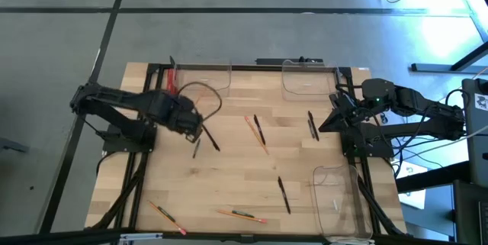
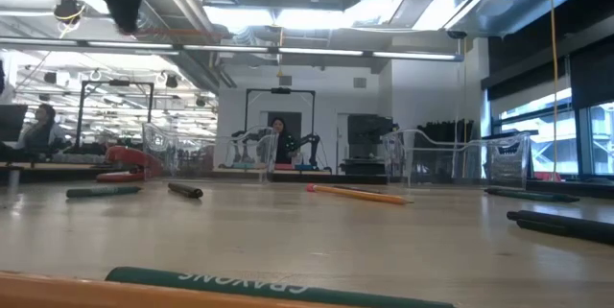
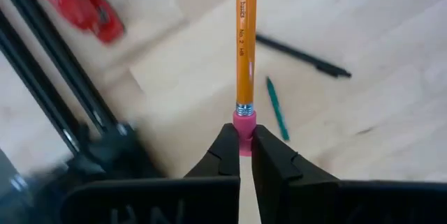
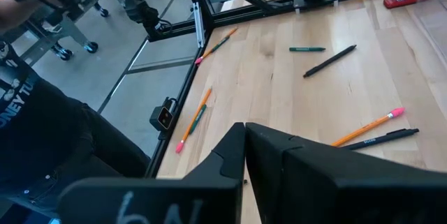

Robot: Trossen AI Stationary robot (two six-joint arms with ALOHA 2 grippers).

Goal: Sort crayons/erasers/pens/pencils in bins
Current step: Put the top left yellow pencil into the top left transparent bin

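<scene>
Fingers [image 3: 271, 155] of the left gripper [image 3: 241, 151] pinch the pink eraser end of 1 slim orange pencil [image 3: 245, 42], the arm reaching over the pale wooden table [image 1: 236, 176] near its left edge. At that table's right edge the right gripper [image 4: 244, 158] waits, closed and empty. 3 clear plastic bins [image 1: 309, 77] sit along the table's borders.

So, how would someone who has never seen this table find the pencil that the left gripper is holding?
Start at the left arm, which reaches over the table's left half. Its left gripper is shut on the pink eraser end of an orange pencil, which points straight out from the fingers. The other pencils lie loose on the wood; only this one is gripped.
</scene>
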